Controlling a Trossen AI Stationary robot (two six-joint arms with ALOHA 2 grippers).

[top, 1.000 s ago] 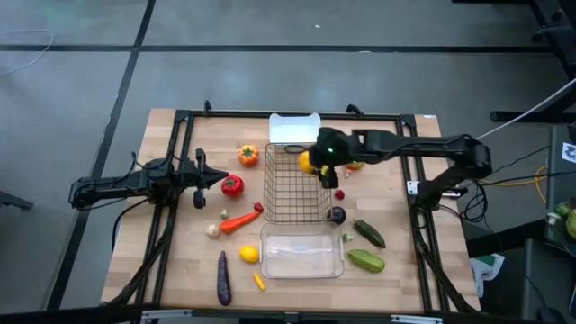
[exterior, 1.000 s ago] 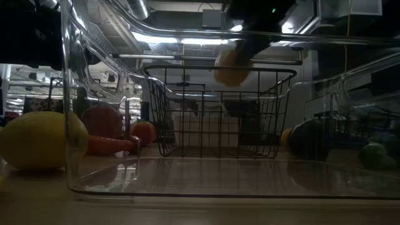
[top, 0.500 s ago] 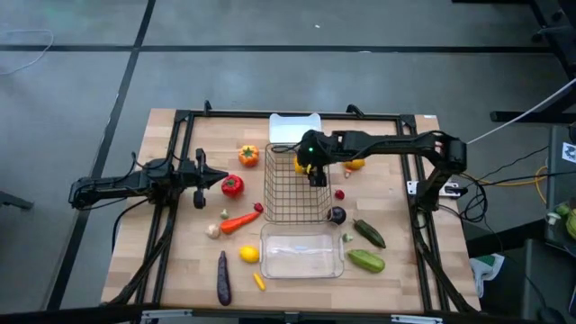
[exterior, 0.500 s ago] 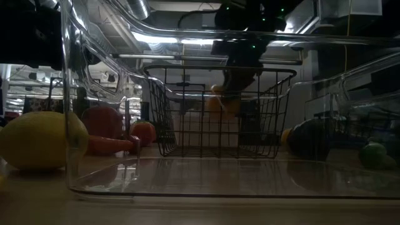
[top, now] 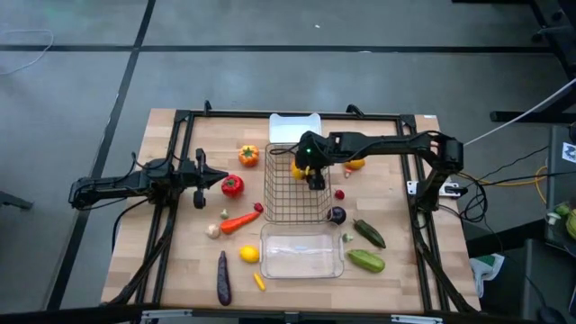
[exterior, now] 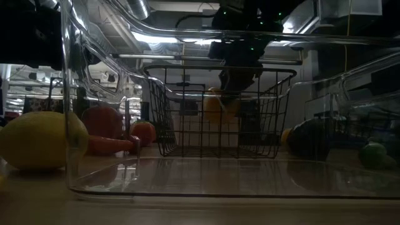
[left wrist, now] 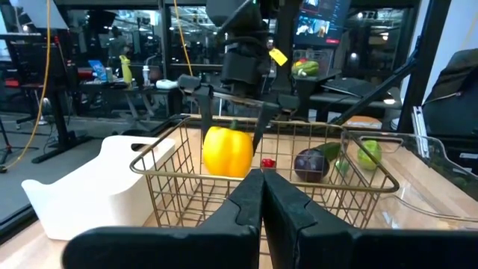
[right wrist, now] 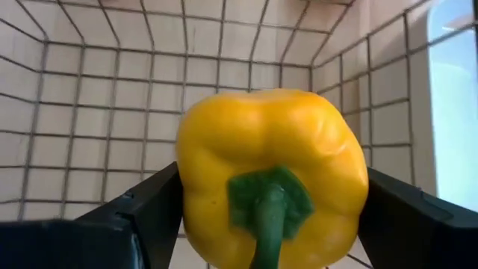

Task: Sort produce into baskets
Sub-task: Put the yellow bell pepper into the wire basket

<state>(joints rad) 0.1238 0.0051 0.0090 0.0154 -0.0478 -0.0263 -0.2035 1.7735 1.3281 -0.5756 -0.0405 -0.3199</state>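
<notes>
nearest the lower edge of the high view, a purple eggplant (top: 223, 277) and a small yellow piece (top: 259, 282) lie at the lower left of the table (top: 396, 288), with a lemon (top: 249, 255) just left of the clear tray (top: 301, 255). at the lower right a green cucumber (top: 365, 261) and a darker one (top: 369, 233) lie close beside the tray, and a round dark eggplant (top: 337, 215) sits just right of the wire basket (top: 286, 200).

toward the centre, a carrot (top: 238, 220) and a garlic (top: 212, 230) lie left of the basket, with a red pepper (top: 232, 185) and an orange pepper (top: 248, 155) higher up.

over the upper right part of the basket, the right gripper (top: 314, 175) reaches in from the right, its fingers (right wrist: 153, 213) clenched on either side of a yellow pepper (right wrist: 272, 183), stem facing the wrist camera, held inside the basket above its floor. the low view shows the pepper (exterior: 215, 107) hanging below the rim, between the wire walls.

at the top centre, a white tray (top: 294, 127) stands just beyond the basket.

at the left of the frame, the left gripper (top: 203, 173) waits near the red pepper, its fingers (left wrist: 287, 209) pressed together.
</notes>
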